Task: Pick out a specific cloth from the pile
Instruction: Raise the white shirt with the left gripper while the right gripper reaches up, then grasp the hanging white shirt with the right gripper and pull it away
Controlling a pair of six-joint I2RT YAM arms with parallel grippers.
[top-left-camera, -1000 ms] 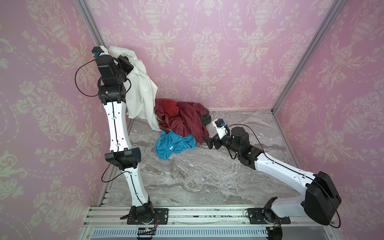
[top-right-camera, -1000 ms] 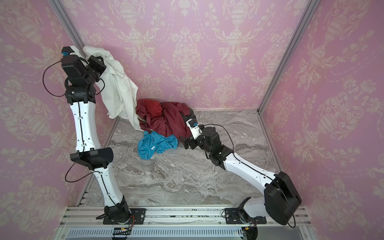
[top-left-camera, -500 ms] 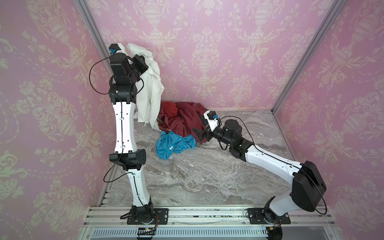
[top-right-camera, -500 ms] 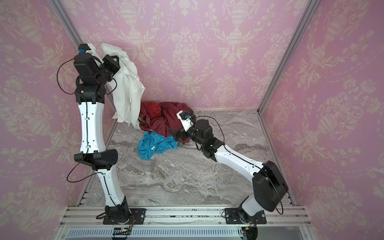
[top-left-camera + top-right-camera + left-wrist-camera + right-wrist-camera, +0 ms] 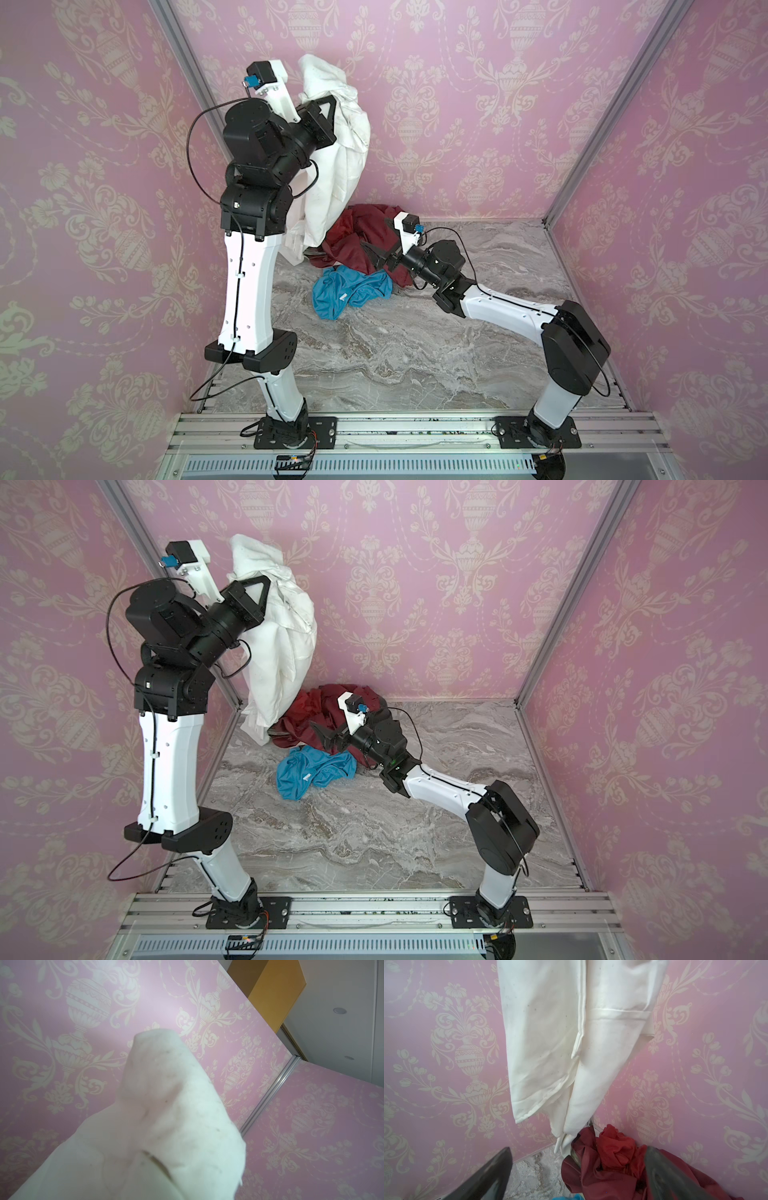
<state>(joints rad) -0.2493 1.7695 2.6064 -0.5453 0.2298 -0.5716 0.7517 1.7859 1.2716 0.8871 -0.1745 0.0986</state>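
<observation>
White, soft and creased, the cloth [image 5: 343, 166] hangs high in the back-left corner. It is bunched at its top, where the left end effector [image 5: 330, 109] is pinched tight on it. The right wrist view shows a stitched hem, a folded placket and faint dark specks on the fabric. Its long axis runs almost straight down. The upper end pokes above the grip, and the lower tips point at the pile [image 5: 361, 237] of dark red garments, reaching its edge on the marbled surface [image 5: 415, 353]. The right end effector [image 5: 379, 245] hovers well above the table in front of the pile, spread wide and holding nothing.
</observation>
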